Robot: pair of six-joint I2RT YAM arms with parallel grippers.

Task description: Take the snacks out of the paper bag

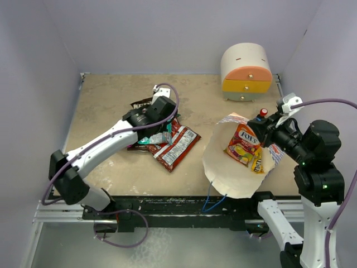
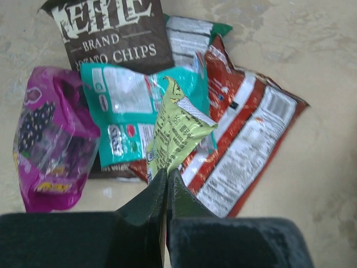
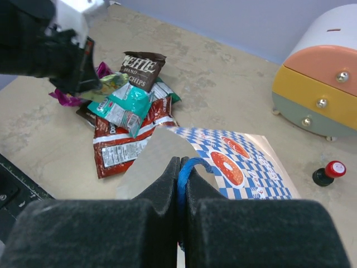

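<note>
Snacks [image 1: 175, 146]: two in paper bag [image 1: 228, 174], five piled; left claw [image 2: 167, 172] grips sixth packet [image 2: 178, 128], right claw [image 3: 183, 162] handle [image 3: 195, 162].

Kettle bag [image 2: 111, 50] top cropped, cabinet [image 3: 318, 84] cut off at right edge

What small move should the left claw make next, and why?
Probably open the left claw and drop the yellow-green packet: it is pinched over the pile of snacks, and the paper bag has more packets inside.

Brown bag [image 2: 114, 33]: apparently "Kettle Brand Chips"
</note>
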